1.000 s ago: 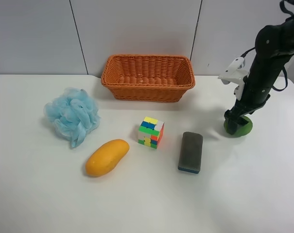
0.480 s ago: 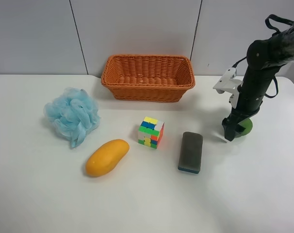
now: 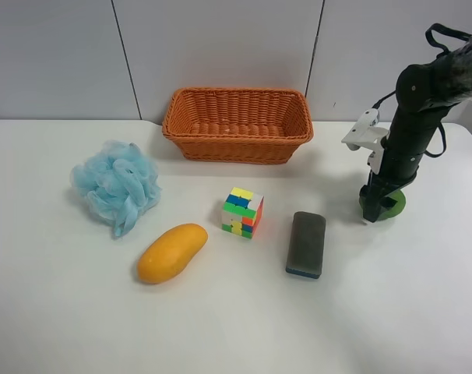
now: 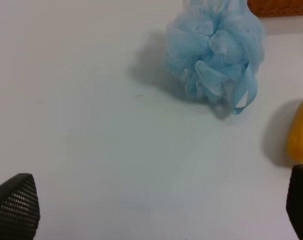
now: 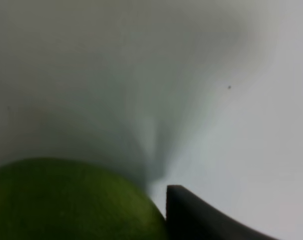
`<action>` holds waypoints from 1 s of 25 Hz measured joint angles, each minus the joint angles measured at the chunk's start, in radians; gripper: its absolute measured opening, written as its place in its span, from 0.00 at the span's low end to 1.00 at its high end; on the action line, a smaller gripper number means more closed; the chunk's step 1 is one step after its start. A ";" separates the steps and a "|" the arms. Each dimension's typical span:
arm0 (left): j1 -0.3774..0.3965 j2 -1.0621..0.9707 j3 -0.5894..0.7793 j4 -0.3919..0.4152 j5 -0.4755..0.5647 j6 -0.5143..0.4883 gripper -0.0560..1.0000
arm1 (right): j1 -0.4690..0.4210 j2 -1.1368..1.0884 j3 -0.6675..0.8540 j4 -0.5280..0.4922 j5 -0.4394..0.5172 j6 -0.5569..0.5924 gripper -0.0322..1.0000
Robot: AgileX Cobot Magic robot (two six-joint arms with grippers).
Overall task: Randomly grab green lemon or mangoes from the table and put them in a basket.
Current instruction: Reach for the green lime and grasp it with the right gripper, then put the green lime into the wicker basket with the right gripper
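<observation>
1. Right gripper (image 3: 374, 209): the right wrist view identifies it as the arm at the exterior high view's right. It is lowered onto the green lemon (image 3: 393, 205).
2. Right wrist view: one dark finger (image 5: 201, 217) sits hard against the green lemon's (image 5: 66, 200) edge. My other finger is out of frame, so I cannot tell whether the jaws are clamped on the fruit.
3. Left gripper (image 4: 156, 210): the fingertips (image 4: 16, 204) stand wide apart over bare table, with nothing between them.
4. Left wrist view: the blue bath pouf (image 4: 216, 50) lies ahead of the gripper, and the mango's (image 4: 300, 135) end shows just beyond one fingertip.
5. Layout on the table (image 3: 236, 327) in the exterior high view, read from the puzzle cube (image 3: 242, 212):
   - basket (image 3: 237, 139) at 12 o'clock, nothing visible inside;
   - green lemon at 3 o'clock, well apart from the basket;
   - dark grey block (image 3: 306, 243) at 4 o'clock;
   - mango (image 3: 171, 252) at 8 o'clock;
   - blue bath pouf (image 3: 115, 185) at 10 o'clock.
</observation>
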 joint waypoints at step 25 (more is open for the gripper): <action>0.000 0.000 0.000 0.000 0.000 0.000 0.99 | 0.003 -0.374 -0.007 0.071 0.227 0.300 0.76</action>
